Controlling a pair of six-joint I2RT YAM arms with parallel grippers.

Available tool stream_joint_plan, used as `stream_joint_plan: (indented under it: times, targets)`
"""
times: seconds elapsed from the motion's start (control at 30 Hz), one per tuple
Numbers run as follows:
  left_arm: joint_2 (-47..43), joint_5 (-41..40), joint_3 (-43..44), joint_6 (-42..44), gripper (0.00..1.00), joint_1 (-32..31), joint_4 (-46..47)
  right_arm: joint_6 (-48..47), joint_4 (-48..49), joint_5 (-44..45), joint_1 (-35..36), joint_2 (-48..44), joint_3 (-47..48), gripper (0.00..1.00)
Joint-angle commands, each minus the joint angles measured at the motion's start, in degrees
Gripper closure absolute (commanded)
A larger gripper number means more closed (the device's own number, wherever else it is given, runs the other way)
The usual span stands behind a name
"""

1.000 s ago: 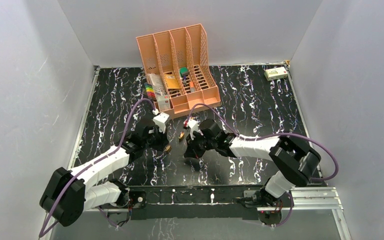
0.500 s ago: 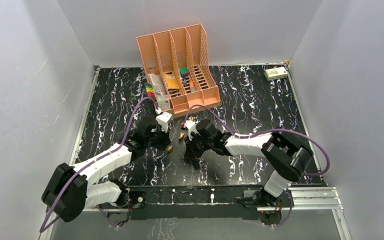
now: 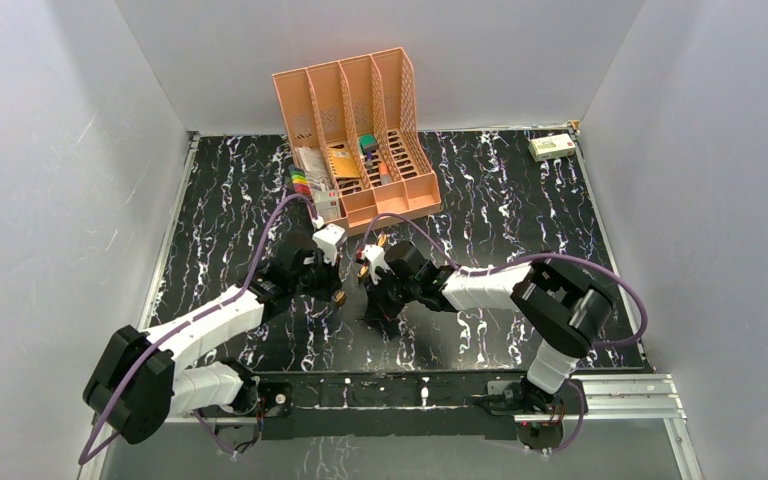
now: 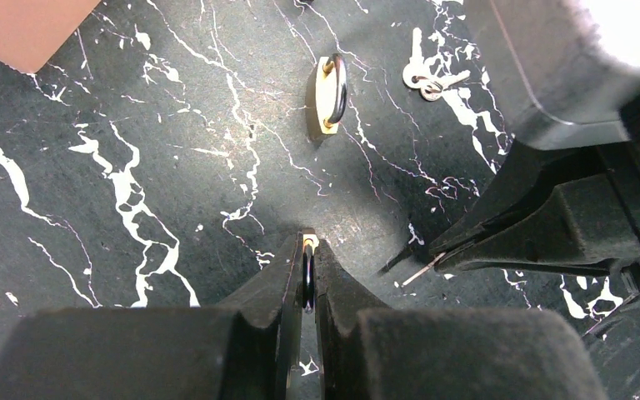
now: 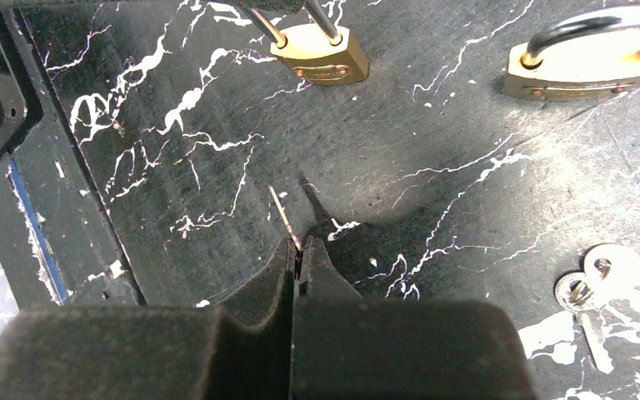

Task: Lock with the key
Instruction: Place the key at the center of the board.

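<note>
My left gripper (image 4: 308,250) is shut on a small brass padlock (image 4: 309,241). Its dark shackle is pinched between the fingers and the brass body pokes out at the tips, low over the black marbled table. In the right wrist view that padlock (image 5: 321,55) hangs at the top by its shackle. My right gripper (image 5: 300,250) is shut on the key (image 5: 282,213), whose thin blade sticks out past the fingertips. From the left wrist the key (image 4: 422,271) points toward the held padlock, a short gap away. In the top view the two grippers (image 3: 338,296) (image 3: 378,314) stand close together.
A second brass padlock (image 4: 331,92) (image 5: 583,67) lies on the table beyond the grippers, with spare keys on a ring (image 4: 427,77) (image 5: 585,293) near it. An orange file organizer (image 3: 360,130) stands at the back and a small box (image 3: 551,147) at the far right.
The right arm has dipped a little, bringing the key closer to the table. The left arm has barely shifted. Both grips are unchanged.
</note>
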Motion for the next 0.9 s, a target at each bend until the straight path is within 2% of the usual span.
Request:
stream_joint_plan:
  times: [0.0, 0.87]
  targets:
    - [1.0, 0.3, 1.1, 0.1, 1.00, -0.8, -4.0, -0.7, 0.4, -0.3, 0.5, 1.1, 1.8, 0.98]
    - [-2.3, -3.5, 0.6, 2.1, 1.00, -1.6, -5.2, 0.3, 1.9, -2.0, 0.5, 3.5, 2.3, 0.96]
